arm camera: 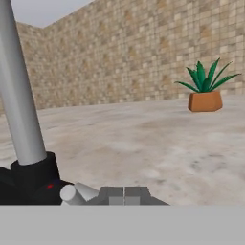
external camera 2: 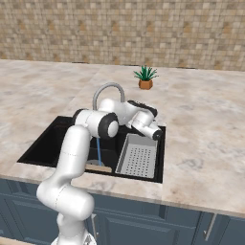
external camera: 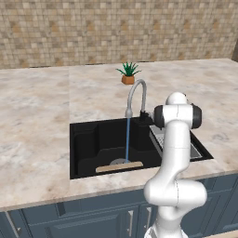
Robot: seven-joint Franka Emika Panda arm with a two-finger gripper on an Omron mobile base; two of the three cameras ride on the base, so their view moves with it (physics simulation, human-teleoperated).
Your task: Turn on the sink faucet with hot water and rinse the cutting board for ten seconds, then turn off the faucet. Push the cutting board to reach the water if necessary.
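The sink faucet (external camera: 137, 91) arches over the black sink (external camera: 88, 144). A thin blue stream of water (external camera: 127, 139) drops from its spout onto the tan cutting board (external camera: 119, 166), which lies flat at the basin's front. From the right the water (external camera 2: 99, 152) and a bit of the cutting board (external camera 2: 99, 168) show past my arm. My gripper (arm camera: 124, 195) is shut with nothing between its fingers. It sits low beside the faucet's dark base (arm camera: 33, 178), and the small grey handle (arm camera: 72, 193) is just left of the fingertips. I cannot tell whether they touch.
A grey perforated drain tray (external camera 2: 139, 160) fills the sink's right part under my forearm. A potted plant (external camera: 128, 72) stands on the counter behind the faucet, in front of the tiled wall. Marble counter (external camera: 37, 116) surrounds the basin.
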